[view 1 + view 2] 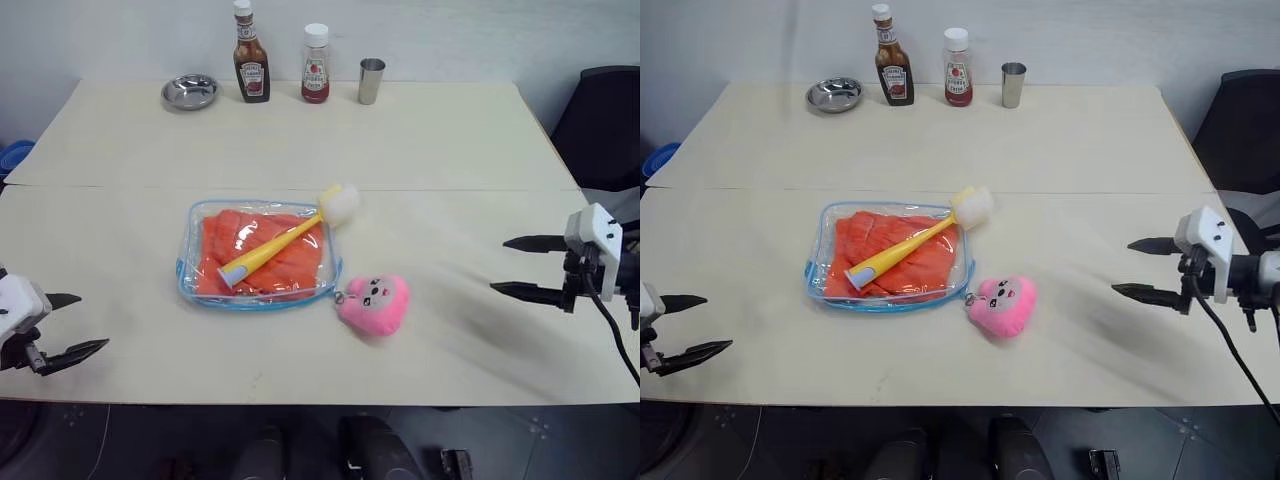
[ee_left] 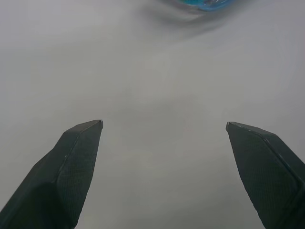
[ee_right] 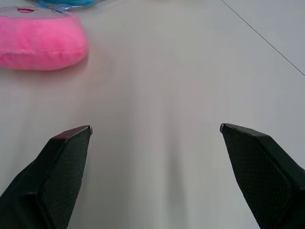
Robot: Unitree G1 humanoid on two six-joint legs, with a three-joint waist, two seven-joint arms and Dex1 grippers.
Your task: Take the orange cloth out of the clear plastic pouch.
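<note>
You had the clear plastic pouch (image 1: 258,256) lying flat near the middle of the table (image 1: 450,150), with the orange cloth (image 1: 285,265) folded inside it and filling most of its area. A yellow brush (image 1: 275,248) with a pale sponge head lay diagonally across the top of the pouch, its head resting just past the pouch's far right corner. The pink plush charm (image 1: 374,304) sat on the table beside the pouch's near right corner, joined to it by a short link.

Your left gripper (image 1: 68,326) hung at the near left edge of the table, jaws spread wide and empty, well apart from the pouch, which lay ahead of it and to its right. In the left wrist view only bare table stood between the two fingers (image 2: 71,167), with a sliver of blue edging far ahead.

Your right gripper (image 1: 515,266) hovered over the right side of the table, pointing left toward the pouch, jaws likewise spread wide and holding nothing. The plush charm lay between it and the pouch, nearer the pouch.

At the far edge stood a metal bowl (image 1: 190,92), two sauce bottles (image 1: 251,68) and a metal cup (image 1: 371,80).
</note>
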